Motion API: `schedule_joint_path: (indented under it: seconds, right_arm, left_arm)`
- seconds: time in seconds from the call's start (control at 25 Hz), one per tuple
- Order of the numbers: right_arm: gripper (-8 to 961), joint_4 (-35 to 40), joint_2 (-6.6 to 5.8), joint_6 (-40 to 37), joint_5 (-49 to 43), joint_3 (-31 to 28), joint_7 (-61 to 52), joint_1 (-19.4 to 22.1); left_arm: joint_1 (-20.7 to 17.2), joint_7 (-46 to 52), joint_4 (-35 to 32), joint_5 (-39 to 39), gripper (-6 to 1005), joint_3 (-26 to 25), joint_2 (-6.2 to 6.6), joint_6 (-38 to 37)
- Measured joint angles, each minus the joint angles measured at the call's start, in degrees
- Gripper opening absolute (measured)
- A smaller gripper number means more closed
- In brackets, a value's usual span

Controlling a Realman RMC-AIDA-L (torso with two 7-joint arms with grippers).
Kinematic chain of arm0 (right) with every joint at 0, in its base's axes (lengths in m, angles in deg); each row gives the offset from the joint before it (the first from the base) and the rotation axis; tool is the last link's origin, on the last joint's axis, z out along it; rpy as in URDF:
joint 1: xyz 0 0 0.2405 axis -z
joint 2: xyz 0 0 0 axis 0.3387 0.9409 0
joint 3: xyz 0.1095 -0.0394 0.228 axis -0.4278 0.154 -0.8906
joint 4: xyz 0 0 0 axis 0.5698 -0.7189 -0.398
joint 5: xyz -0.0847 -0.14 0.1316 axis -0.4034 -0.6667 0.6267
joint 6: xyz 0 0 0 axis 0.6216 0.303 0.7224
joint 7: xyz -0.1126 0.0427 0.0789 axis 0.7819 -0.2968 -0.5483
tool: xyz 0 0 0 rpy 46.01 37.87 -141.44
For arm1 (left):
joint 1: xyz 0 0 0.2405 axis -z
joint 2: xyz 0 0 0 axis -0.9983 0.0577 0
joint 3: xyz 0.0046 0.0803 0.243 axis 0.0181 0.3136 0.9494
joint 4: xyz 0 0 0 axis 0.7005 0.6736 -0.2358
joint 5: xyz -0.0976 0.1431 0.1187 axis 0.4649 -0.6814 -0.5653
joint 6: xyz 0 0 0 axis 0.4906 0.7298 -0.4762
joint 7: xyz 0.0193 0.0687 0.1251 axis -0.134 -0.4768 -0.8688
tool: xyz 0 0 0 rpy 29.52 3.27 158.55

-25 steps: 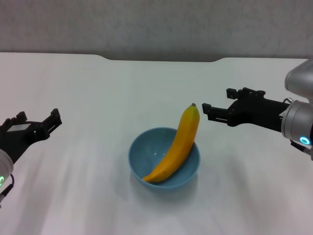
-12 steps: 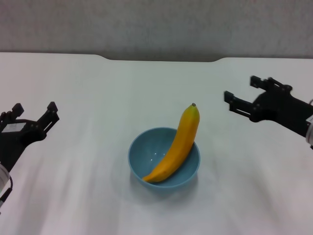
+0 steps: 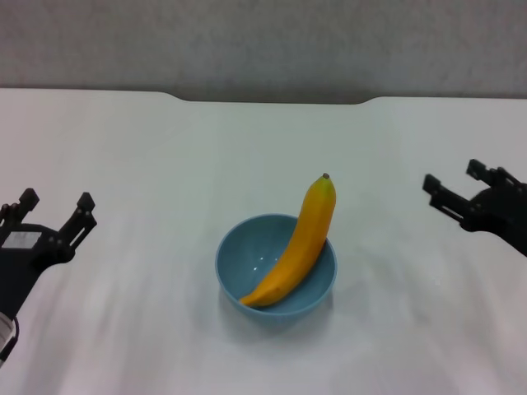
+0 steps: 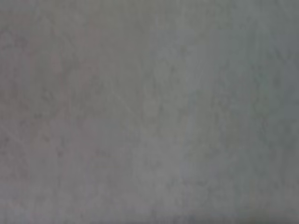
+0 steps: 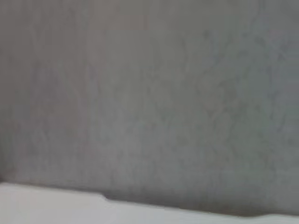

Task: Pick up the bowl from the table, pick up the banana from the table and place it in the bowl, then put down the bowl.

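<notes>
The bowl (image 3: 276, 267) sits mid-table (image 3: 165, 148), the banana (image 3: 298, 245) lying in it with its dark tip over the far rim. The left gripper (image 3: 54, 211), by the left edge, and the right gripper (image 3: 455, 188), by the right edge, both gape wide, holding nothing.

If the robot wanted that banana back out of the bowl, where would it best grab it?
Probably the upper half of the banana, which leans over the bowl's far rim and sticks up free of it. The lower end lies down inside the bowl, harder to get at. The right gripper, open and off to that side, could come from above and close its jaws across the banana's width.
</notes>
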Motion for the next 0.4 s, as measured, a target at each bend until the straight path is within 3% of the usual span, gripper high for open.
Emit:
schedule_joint_path:
  seconds: [0.16,0.28,0.4]
  right_arm:
    - [851,13.8,-0.02,13.1,14.8,0.2,9.9,-3.4]
    - [851,22.9,-0.16,19.0,18.9,0.0,11.9,-6.6]
    - [851,26.4,-0.2,20.8,20.0,0.0,13.5,-7.9]
  left_arm:
    - [2.5,0.0,-5.5,3.9,879,0.4,-0.15,3.1]
    - [2.8,0.0,-6.7,5.6,879,0.9,-0.17,5.3]
    - [2.8,0.2,-7.2,5.7,879,1.2,-0.18,7.4]
